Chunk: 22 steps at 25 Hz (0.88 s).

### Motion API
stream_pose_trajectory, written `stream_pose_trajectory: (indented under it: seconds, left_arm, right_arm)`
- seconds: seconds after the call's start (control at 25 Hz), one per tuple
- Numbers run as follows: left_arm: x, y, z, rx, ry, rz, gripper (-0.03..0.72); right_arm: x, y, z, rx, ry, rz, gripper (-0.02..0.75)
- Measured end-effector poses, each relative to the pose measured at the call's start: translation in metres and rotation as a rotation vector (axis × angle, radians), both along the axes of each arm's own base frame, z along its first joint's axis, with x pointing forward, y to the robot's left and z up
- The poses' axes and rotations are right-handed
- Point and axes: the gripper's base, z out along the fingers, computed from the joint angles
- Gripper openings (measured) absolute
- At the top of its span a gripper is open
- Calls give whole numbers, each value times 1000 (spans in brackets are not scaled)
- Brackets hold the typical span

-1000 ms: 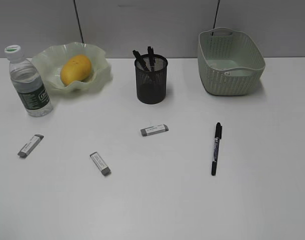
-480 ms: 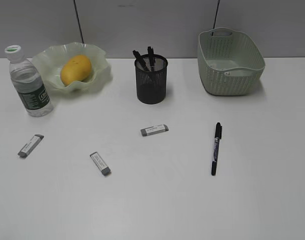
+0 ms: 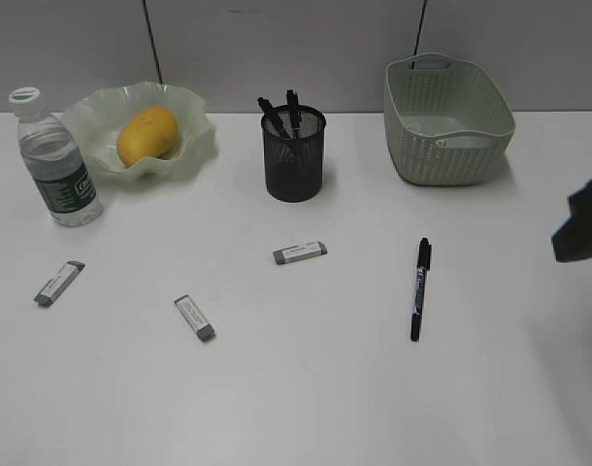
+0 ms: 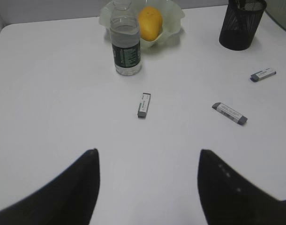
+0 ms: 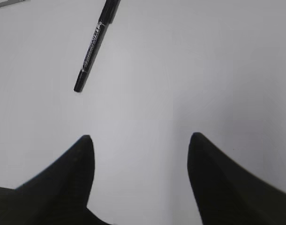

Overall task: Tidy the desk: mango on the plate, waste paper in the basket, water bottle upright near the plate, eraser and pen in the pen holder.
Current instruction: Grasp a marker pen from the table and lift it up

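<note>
Right arm [image 3: 582, 233] newly poking in at right edge of frame; everything else unmoved. Both sets of jaws spread wide, empty. Mango [image 3: 147, 134] in plate [image 3: 194, 146], upper left; bottle [image 3: 55, 160] upright beside. Pen [image 3: 418, 288] flat on desk [image 3: 306, 388], lower right; three erasers loose.

The exterior view looks down at a slant over the desk [image 3: 296, 388] toward the back wall, the pen holder [image 3: 294, 155] near its centre. The left wrist view faces the bottle and plate from left of that holder [image 4: 241, 26]. The right wrist view hangs close above bare tabletop, probably right of the holder, sharing the pen [image 5: 96, 42] [image 3: 418, 288] and the edge of an eraser.
</note>
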Motion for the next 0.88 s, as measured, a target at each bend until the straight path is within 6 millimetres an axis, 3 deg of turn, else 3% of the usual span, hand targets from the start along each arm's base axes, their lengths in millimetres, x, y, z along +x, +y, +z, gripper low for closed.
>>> stream_pose_trajectory:
  seconds: [0.24,0.4,0.88]
  left_arm:
    - [0,0,0,0,0,0,502]
    - [0,0,0,0,0,0,502]
    - [-2,0,-1,-2,-10,37,502]
  right_arm:
    - [69,17,-24,-5,119,-22,498]
    - [102,27,-46,6,196,-69,498]
    - [147,87,-92,-24,265,-131,498]
